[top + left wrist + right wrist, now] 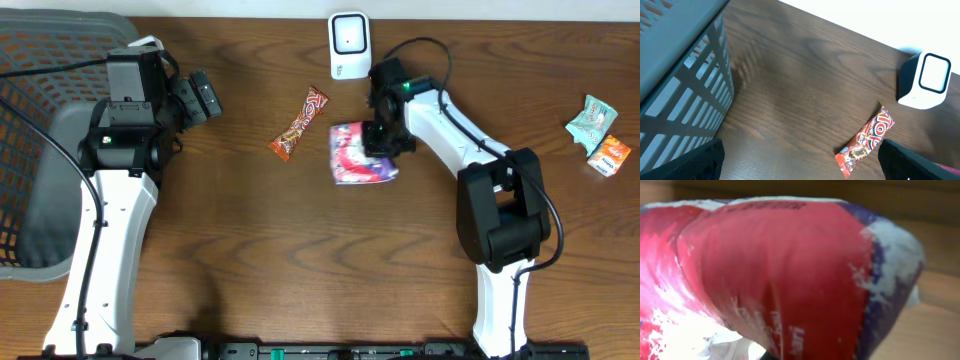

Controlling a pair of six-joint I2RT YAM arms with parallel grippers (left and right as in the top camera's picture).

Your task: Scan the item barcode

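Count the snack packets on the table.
4: red bar mid-table, red-and-purple bag just right of it, teal packet and orange packet far right. The basket may hide more.

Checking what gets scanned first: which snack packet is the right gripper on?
The red and purple bag at mid-table: the right gripper is shut on it. The striped bar, teal packet and orange packet lie untouched.

The left arm [112, 215] and right arm [447, 128] are wearing white shells over black joints, black cables trailing alongside
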